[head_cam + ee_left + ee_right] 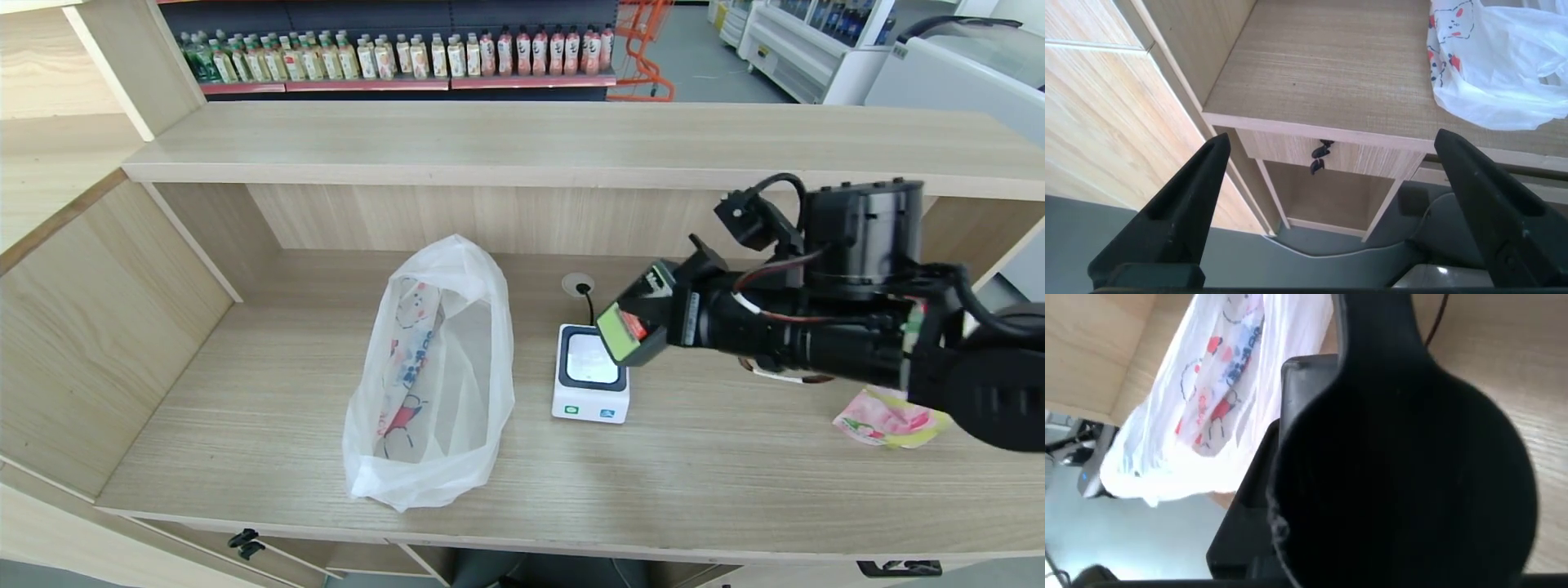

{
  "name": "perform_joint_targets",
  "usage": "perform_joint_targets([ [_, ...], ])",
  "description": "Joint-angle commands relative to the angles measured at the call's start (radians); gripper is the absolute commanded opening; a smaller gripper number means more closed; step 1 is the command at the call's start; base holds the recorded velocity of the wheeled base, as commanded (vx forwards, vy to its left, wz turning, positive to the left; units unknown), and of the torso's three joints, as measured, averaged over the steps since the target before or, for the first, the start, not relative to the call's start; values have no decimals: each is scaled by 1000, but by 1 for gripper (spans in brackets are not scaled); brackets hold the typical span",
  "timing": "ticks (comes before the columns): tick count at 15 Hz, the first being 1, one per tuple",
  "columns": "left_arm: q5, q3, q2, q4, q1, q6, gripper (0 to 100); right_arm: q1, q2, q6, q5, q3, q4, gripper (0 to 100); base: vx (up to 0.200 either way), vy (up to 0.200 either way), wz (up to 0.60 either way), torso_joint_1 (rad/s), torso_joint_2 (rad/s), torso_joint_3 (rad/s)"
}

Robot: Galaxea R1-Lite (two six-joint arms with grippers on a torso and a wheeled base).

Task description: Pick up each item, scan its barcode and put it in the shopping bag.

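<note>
- Jaws of the right gripper (653, 317) clamp a small box (620, 333) above the scanner (589, 382).
- Shopping bag (433, 367) lies to the box's left, beyond the scanner.
- Left gripper (1327, 208) gapes, well apart.

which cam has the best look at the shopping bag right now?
Head view: the whole shopping bag lies on the counter, a print on it. Left wrist view catches one end of the bag; right wrist view shows part of it, the rest behind a dark shape near the lens.

Dark round item (1404, 474) up close, shopping bag (1200, 400) lying on counter (1543, 392)
</note>
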Motion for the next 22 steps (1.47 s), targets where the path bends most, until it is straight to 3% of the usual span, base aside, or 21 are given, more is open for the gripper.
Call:
perform_joint_targets([
  [1, -1, 0, 0, 0, 0, 1, 100, -7, -212, -91, 1, 203, -13, 0, 0, 0, 0, 0, 0, 0],
  [3, 1, 0, 0, 0, 0, 1, 100, -7, -267, -93, 1, 275, -30, 0, 0, 0, 0, 0, 0, 0],
  [10, 1, 0, 0, 0, 0, 4, 100, -2, -308, -16, 50, 272, -28, 0, 0, 0, 0, 0, 0, 0],
  [13, -1, 0, 0, 0, 0, 3, 100, 2, -298, 6, 94, 267, -28, 0, 0, 200, 0, -6, -1, 9],
  [17, -1, 0, 0, 0, 0, 1, 100, 58, -250, 125, 113, 210, -7, 0, 0, 200, 0, 11, 4, 1],
  [22, 1, 0, 0, 0, 0, -1, 100, 76, -112, 200, 103, 131, -4, 0, 0, 0, 0, 0, 0, 0],
])
